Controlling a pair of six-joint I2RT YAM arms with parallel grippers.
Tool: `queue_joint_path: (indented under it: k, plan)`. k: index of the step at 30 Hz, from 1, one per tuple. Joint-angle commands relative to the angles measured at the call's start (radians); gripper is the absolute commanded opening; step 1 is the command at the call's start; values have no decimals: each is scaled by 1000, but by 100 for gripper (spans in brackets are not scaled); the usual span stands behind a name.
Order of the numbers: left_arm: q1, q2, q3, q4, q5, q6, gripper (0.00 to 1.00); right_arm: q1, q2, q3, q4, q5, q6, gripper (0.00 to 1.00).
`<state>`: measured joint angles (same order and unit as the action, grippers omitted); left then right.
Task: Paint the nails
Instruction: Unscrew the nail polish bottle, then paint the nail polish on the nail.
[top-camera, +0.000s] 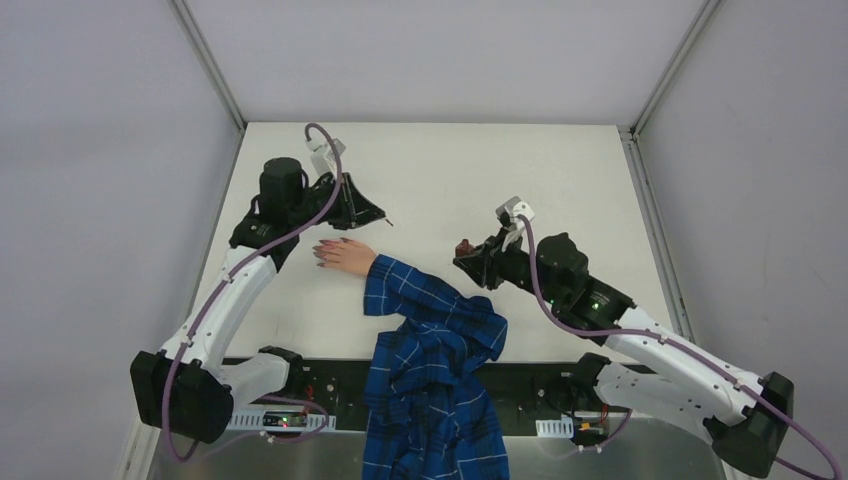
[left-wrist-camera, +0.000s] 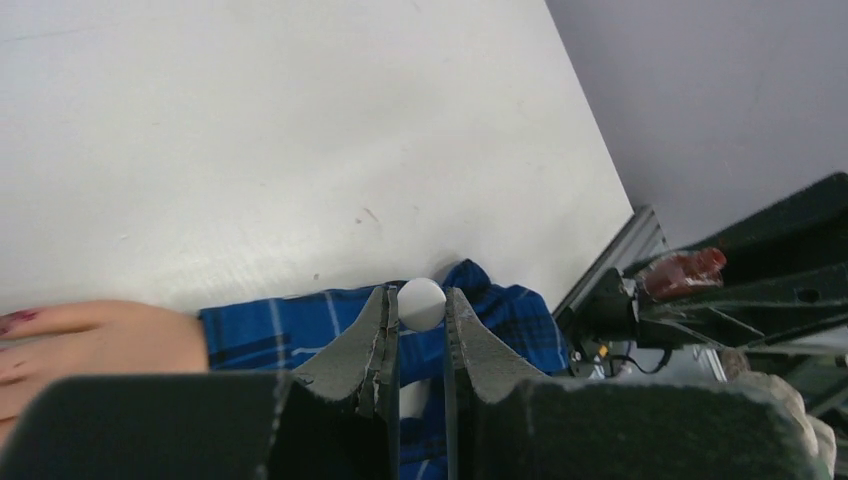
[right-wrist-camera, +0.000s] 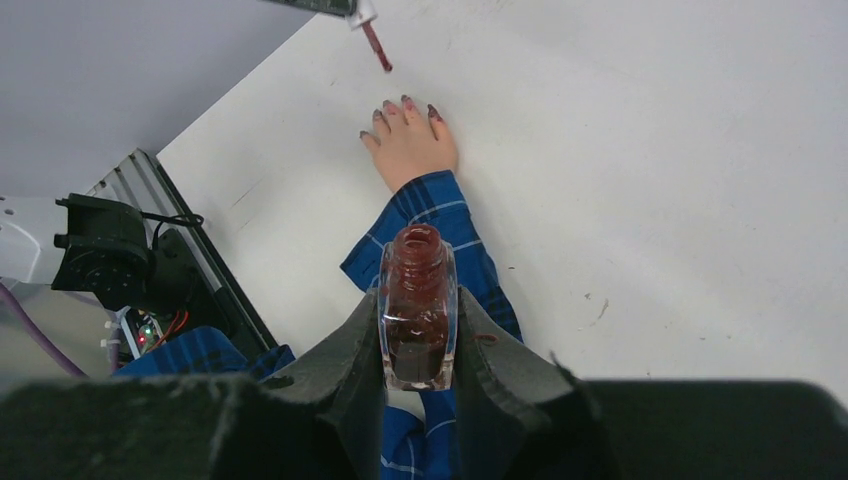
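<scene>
A pale hand (top-camera: 347, 256) lies flat on the white table, in a blue plaid sleeve (top-camera: 420, 300). Its nails (right-wrist-camera: 407, 103) are dark reddish-purple and point toward the left arm. My left gripper (left-wrist-camera: 420, 300) is shut on a round white cap (left-wrist-camera: 421, 303); the cap's dark red brush (right-wrist-camera: 377, 47) sticks out above the table, a little beyond the fingertips and clear of them. My right gripper (right-wrist-camera: 418, 300) is shut on an uncapped glass bottle of dark red polish (right-wrist-camera: 417, 310), held upright over the sleeve, to the right of the hand.
The plaid shirt (top-camera: 435, 410) trails off the table's near edge between the two arm bases. A metal rail (top-camera: 655, 230) runs along the table's right side, and grey walls close in the back and sides.
</scene>
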<state>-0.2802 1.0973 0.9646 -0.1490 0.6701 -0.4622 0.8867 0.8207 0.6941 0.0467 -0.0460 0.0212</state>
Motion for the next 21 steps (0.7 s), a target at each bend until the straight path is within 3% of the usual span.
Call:
queue_joint_path:
  k: [1,13,21]
  plan:
    - [118,7,2,12,-20,31,0,-3,13,3,35,-56,-5,0]
    - [449,164,-50,13,185,197,0,-6,43,-23,113,-139,-48,0]
    - [502,283,-31,-128,51,341,0,-23,22,-66,165,-191,-23,0]
